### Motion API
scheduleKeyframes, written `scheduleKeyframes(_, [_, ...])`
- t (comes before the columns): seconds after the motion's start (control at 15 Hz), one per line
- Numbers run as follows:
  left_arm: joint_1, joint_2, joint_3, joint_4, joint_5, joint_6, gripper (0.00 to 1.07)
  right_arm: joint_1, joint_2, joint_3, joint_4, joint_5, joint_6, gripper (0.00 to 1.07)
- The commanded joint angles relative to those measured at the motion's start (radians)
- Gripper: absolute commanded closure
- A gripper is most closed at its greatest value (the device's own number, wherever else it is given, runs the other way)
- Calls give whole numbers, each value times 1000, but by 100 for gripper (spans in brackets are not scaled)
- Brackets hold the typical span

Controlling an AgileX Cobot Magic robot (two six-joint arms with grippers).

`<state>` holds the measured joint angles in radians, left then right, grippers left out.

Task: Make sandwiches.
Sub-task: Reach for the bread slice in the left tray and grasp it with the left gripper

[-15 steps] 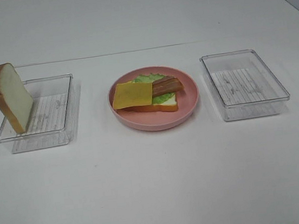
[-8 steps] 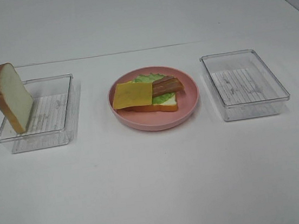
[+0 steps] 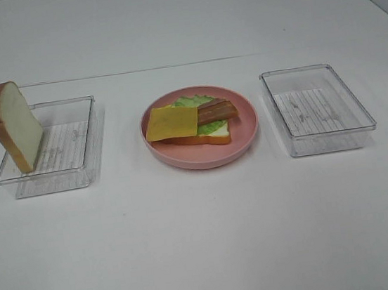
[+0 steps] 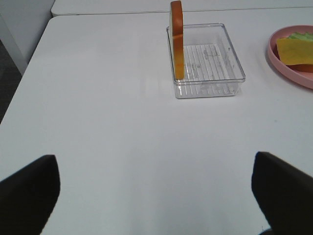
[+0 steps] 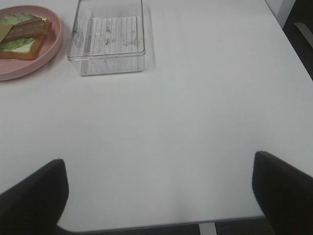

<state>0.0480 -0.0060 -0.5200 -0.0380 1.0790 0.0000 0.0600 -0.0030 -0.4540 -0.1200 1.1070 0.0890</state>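
**Currently: open-faced stack on plate, second slice in left bin, both claws spread wide**

Centre of the white table [image 3: 206,242]: a pink round plate [image 3: 246,135] carries the half-built sandwich [image 3: 191,125]. Bottom layer is one brown-crusted bread slice [image 3: 211,138], lying flat. Green lettuce [image 3: 187,101] shows at the far edge of the stack. A yellow cheese square [image 3: 171,122] lies on top and overhangs the slice toward the left side of the plate. Reddish-brown bacon strips [image 3: 216,109] lie on the right part of the stack, touching the cheese edge. No upper slice covers the stack.

Left of the plate, well apart from it: a clear plastic bin [image 3: 76,166]. A second bread slice [image 3: 16,126] stands upright on its edge inside this bin, leaning against the bin's left wall, white face toward the plate. In the left wrist view the same slice [image 4: 177,39] shows edge-on, crust only.

Right of the plate: a second clear bin [image 3: 321,140], ribbed floor visible, nothing seen in it.

Left gripper [image 4: 156,196]: the two dark fingers [image 4: 29,196] sit at opposite sides of the wrist view, jaws fully apart, holding nothing, above bare table near the front. Right gripper [image 5: 161,196]: same posture, fingers [image 5: 283,193] wide apart, holding nothing, above bare table close to the front edge. Neither arm appears in the high view.
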Motion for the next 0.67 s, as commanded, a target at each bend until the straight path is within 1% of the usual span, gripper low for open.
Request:
scheduleKeyframes(0.07, [0, -2, 2, -3, -4, 0, 6, -5, -33, 5, 4, -10, -7, 9])
scheduleKeyframes(0.67, [0, -2, 2, -3, -4, 0, 6, -5, -33, 5, 4, -10, -7, 9])
